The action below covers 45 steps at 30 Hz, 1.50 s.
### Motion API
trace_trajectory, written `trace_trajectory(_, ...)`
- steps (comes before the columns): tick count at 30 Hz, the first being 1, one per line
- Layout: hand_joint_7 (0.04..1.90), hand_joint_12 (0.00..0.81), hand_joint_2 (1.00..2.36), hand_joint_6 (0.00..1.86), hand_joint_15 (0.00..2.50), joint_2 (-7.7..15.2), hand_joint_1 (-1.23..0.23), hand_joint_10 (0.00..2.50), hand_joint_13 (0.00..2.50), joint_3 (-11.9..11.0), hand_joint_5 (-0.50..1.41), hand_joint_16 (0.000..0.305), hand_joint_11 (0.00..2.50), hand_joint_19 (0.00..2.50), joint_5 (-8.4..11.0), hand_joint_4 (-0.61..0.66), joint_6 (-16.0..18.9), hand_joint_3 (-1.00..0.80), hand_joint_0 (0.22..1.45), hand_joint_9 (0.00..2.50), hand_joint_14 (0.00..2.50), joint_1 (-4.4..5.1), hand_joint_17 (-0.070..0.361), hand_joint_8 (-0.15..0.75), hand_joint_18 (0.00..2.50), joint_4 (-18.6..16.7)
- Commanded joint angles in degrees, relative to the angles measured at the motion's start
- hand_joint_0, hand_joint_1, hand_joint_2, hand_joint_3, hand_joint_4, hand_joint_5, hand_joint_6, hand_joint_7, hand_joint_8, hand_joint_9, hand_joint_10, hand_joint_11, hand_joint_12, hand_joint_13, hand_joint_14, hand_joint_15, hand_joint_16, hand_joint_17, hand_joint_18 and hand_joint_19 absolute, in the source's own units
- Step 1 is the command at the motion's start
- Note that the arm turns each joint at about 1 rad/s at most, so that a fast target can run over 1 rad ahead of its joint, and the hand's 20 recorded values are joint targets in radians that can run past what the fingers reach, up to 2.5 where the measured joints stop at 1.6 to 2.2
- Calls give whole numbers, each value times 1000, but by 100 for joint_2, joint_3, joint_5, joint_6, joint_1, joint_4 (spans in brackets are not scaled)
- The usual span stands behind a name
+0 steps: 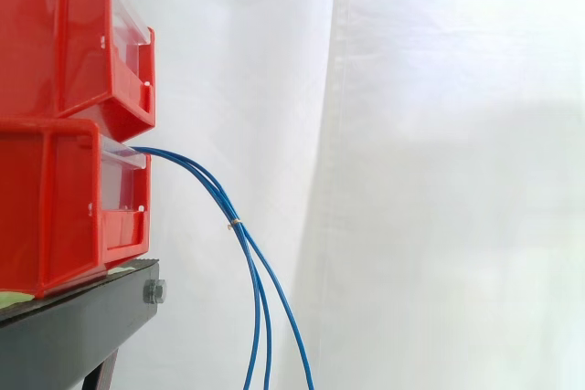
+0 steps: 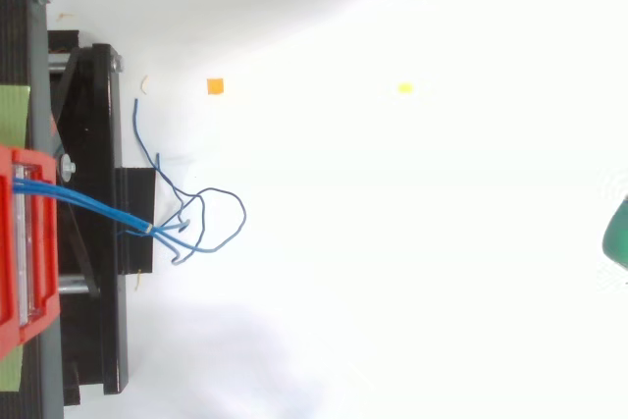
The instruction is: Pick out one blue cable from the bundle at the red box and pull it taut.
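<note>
White curtain (image 1: 439,180) behind: blue cables (image 1: 222,196) hang from red box (image 1: 55,212), well apart from hand (image 2: 618,235); grip indiscernible.

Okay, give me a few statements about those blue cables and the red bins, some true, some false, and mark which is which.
1. The blue cables come out of the lower red bin. True.
2. The cables are stretched taut and level. False: in the side view they droop from the bin and hang down past the stand.
3. A small tie binds the cables together a short way out from the bin. True.
4. The bins sit on a white stand. False: the stand is black.
5. Only one red bin is there. False: an upper red bin is stacked on the lower one.
</note>
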<state>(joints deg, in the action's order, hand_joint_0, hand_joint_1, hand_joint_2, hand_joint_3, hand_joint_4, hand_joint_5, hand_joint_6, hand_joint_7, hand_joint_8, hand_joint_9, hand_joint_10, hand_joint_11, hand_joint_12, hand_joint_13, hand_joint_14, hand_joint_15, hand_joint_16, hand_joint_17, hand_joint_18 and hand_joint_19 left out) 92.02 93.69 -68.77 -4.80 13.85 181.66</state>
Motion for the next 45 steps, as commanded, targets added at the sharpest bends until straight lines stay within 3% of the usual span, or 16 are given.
trace_trajectory(1, 719, 355, 1000, 502, 249, 70, -720, 12, 477, 0, -230, 58, 320, 547, -5, 148, 6, -500, 514, 464, 10, 3, 130, 228, 429, -8)
trace_trajectory(12, 718, 358, 1000, 502, 266, 659, -737, 14, 494, 0, -229, 57, 339, 548, 189, 150, -3, -500, 506, 469, 11, 3, 127, 232, 433, -228)
trace_trajectory(18, 718, 356, 1000, 502, 262, 1002, -756, 14, 495, 0, -229, 54, 337, 540, 347, 152, -12, -500, 509, 463, 10, 3, 122, 232, 426, -764)
trace_trajectory(23, 717, 356, 1000, 502, 269, 1398, -760, 12, 494, -44, -229, 53, 338, 532, 602, 152, -21, -500, 509, 465, 11, 3, 118, 234, 423, -1221)
trace_trajectory(27, 719, 356, 1000, 502, 269, 1468, -761, 12, 494, -70, -228, 52, 331, 542, 804, 157, -91, -500, 509, 467, 11, 12, 117, 236, 422, -1493)
trace_trajectory(30, 717, 356, 1000, 502, 270, 1512, -755, 12, 499, -70, -226, 52, 342, 536, 1041, 161, -328, -500, 507, 472, 10, 3, 116, 237, 426, -1704)
trace_trajectory(31, 717, 355, 1000, 502, 281, 1512, -750, 13, 500, -70, -226, 51, 346, 533, 1138, 161, -566, -500, 506, 474, 11, 12, 116, 239, 427, -1810)
trace_trajectory(34, 720, 355, 1000, 502, 279, 1617, -741, 13, 509, -70, -223, 51, 346, 542, 1270, 167, -794, -500, 505, 491, 11, 12, 115, 243, 428, -1942)
trace_trajectory(45, 720, 360, 1000, 502, 306, 2171, -711, 13, 552, -378, -219, 51, 354, 560, 1270, 173, -794, -500, 502, 522, 12, -5, 116, 247, 438, -2091)
